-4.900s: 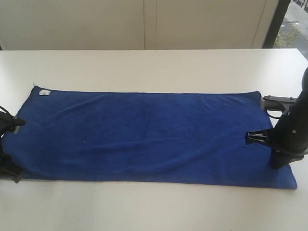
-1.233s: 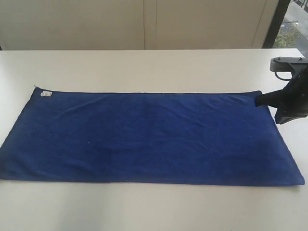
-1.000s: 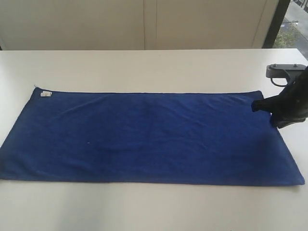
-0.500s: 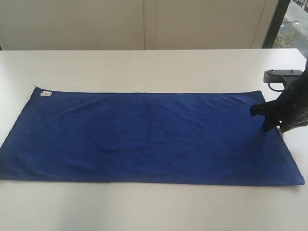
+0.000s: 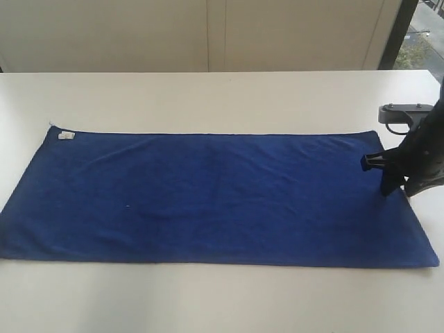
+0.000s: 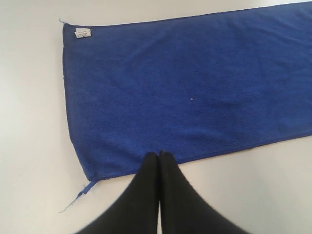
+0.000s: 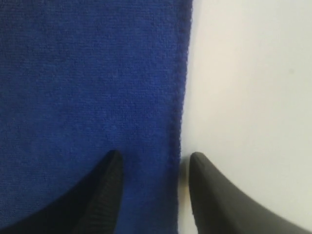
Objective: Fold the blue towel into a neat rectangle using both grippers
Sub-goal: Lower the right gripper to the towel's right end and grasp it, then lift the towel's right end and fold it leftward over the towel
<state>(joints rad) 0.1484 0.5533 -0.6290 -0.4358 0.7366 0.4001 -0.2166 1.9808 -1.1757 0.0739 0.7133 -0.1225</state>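
The blue towel (image 5: 208,198) lies spread flat on the white table, with a small white label (image 5: 64,135) at its far left corner. My right gripper (image 5: 378,175) is low over the towel's right short edge. In the right wrist view it (image 7: 153,158) is open and straddles the hem: one finger (image 7: 109,168) is over the towel (image 7: 87,87), the other (image 7: 200,170) over bare table. My left gripper (image 6: 159,155) is shut and empty, its tips above the towel's (image 6: 185,83) near long edge close to the left corner. It does not show in the exterior view.
The white table (image 5: 222,97) extends well beyond the towel on all sides. A loose blue thread (image 6: 77,197) trails from the towel's near left corner. A pale wall (image 5: 208,35) runs behind the table, and a dark window frame (image 5: 399,31) stands at the back right.
My right gripper has moved forward along the towel's right edge and opened its jaws. The left arm, seen at the towel's left end earlier, is gone from the exterior view.
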